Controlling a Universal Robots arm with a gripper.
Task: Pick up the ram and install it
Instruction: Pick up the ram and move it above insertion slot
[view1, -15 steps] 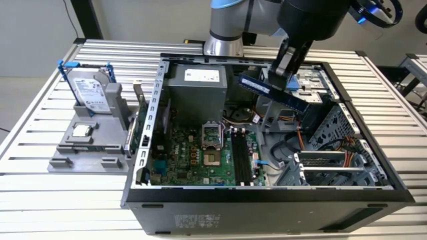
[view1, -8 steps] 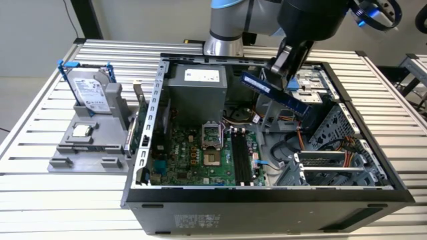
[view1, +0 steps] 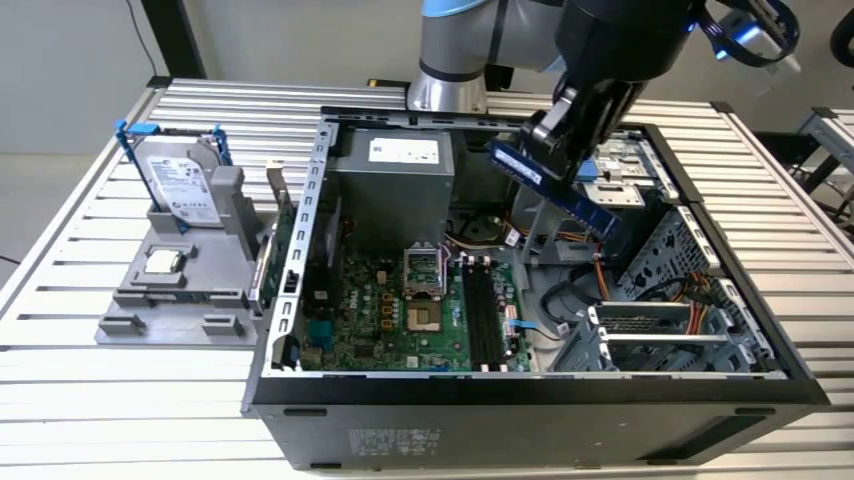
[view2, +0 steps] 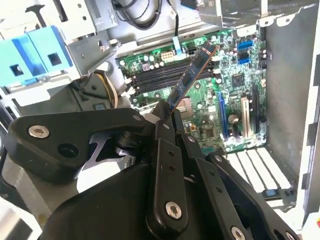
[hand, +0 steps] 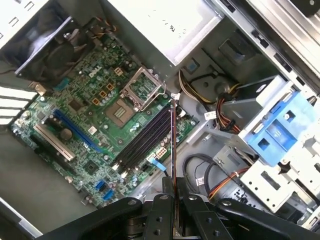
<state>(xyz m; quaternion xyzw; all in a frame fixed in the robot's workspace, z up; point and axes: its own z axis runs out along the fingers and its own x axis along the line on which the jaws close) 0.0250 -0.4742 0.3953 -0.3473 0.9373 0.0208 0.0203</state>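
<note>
My gripper (view1: 554, 150) hangs above the open computer case (view1: 534, 385), shut on the ram (view1: 561, 190), a long dark stick that slants down over the case's far right part in the exterior view. In the second wrist view the ram (view2: 192, 75) juts out from between the black fingers (view2: 165, 132) toward the motherboard. Edge-on in the first wrist view, the ram (hand: 173, 145) is a thin bar running out from the gripper (hand: 173, 192) over the black memory slots (hand: 145, 140). Those slots (view1: 483, 315) lie lower, well apart from the stick.
On the exterior view's left, a grey stand (view1: 174, 290) holds a silver hard drive (view1: 180, 185) with blue brackets and a small square chip (view1: 163, 262). Inside the case are the power supply (view1: 394, 180), cable bundles (hand: 225, 110) and a blue drive caddy (hand: 277, 127).
</note>
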